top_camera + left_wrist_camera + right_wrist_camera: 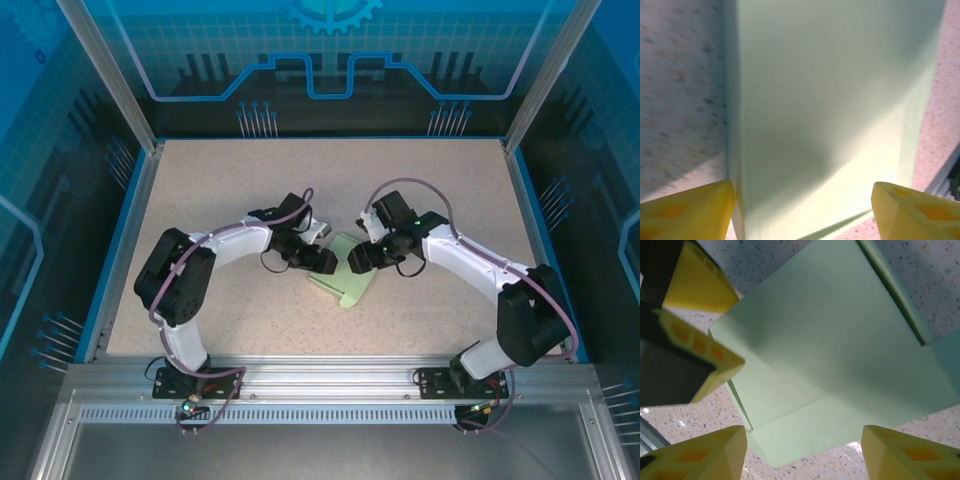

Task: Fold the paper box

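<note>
The paper box [347,275] is thin pale green card. Judged light, it should flex readily at its creases, slide on the counter [200,200] and crush under a hard pinch. It lies on the counter between the two sets of fingers, main panel flat and one side flap raised. Grip at a flap edge close to a crease, not mid-panel.

The left fingers [690,210] are spread, straddling one corner of the card; contact cannot be confirmed. The right fingers [705,452] are spread over the opposite edge, holding nothing.

The left arm [230,245] and right arm [470,255] reach inward, wrists pitched down toward the box.
</note>
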Tool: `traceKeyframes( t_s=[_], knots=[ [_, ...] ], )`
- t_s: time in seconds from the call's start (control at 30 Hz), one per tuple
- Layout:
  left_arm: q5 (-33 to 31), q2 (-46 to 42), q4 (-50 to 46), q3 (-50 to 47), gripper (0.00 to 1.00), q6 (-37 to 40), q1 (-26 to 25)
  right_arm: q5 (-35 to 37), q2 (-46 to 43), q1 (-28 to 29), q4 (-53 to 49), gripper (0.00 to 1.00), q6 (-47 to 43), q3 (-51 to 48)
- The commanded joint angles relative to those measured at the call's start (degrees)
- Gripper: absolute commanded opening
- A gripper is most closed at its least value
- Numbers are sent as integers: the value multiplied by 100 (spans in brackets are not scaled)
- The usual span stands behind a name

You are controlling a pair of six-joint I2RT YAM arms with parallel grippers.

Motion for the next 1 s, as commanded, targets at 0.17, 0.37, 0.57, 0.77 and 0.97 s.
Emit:
traceKeyframes(
  t_s=[0.17,0.37,0.57,0.77,0.97],
  knots=[
    [-588,-286,500,-89,74,-535,75,-279,-473,-389,517,65,564,-947],
    [-469,97,475,132,68,-480,88,-1456,-413,-913,1529,67,728,-1722],
    [-413,408,357,309,62,-351,78,-1702,-108,-933,2479,62,1004,-2035],
    [-420,467,367,263,54,-343,71,-1821,302,-970,3005,50,1123,-2065],
    [-490,355,651,-6,52,-526,80,-2169,503,-983,3672,39,1326,-2199]
  ],
)
